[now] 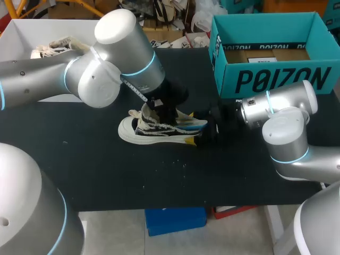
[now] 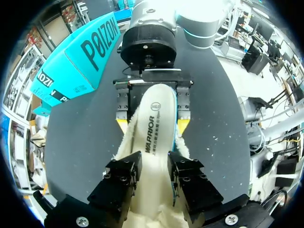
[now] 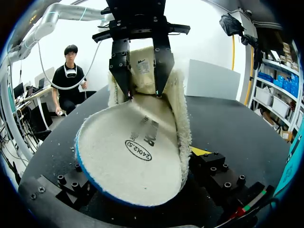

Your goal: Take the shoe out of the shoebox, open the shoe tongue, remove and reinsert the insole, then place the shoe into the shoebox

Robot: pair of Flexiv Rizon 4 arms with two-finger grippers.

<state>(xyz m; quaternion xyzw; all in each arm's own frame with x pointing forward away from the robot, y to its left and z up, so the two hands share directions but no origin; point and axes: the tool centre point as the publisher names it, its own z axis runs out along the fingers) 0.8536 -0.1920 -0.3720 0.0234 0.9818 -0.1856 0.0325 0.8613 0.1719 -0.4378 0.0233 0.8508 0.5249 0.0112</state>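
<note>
Black-and-white striped low-top canvas shoe [image 1: 154,130] upright on its sole at centre of black table top [image 1: 95,175], toe to 9 o'clock, heel to 3 o'clock. Not in the teal cardboard shoebox [image 1: 276,79]: box open at 1 o'clock from the shoe, well apart from it, brown card showing inside.

Down over the shoe's mouth from 10 o'clock: left gripper [image 3: 144,94]. Fingers part-way apart and closed on the cream insole [image 3: 133,156] with a blue edge, 1 finger on each long side, gap between them filled by the insole in the left wrist view. Fleece-backed tongue [image 3: 142,66] with a white label showing between those 2 fingers in the right wrist view.

Insole partly out of the shoe: toe end down inside, heel end raised and jutting past the heel toward 3 o'clock, over the right gripper [image 2: 153,126]. Oval printed mark on the face turned to the right wrist camera.

Right gripper in from 3 o'clock, low over the table, fingers spread wide and clamped on the shoe's heel, 1 yellow tip pressed to each side of the fleece-lined collar. Only 1 yellow tip visible in its own wrist view, the other hidden by the insole.

At the 10 o'clock corner: white open box [image 1: 24,32], pale second shoe [image 1: 53,48] lying in it.
</note>
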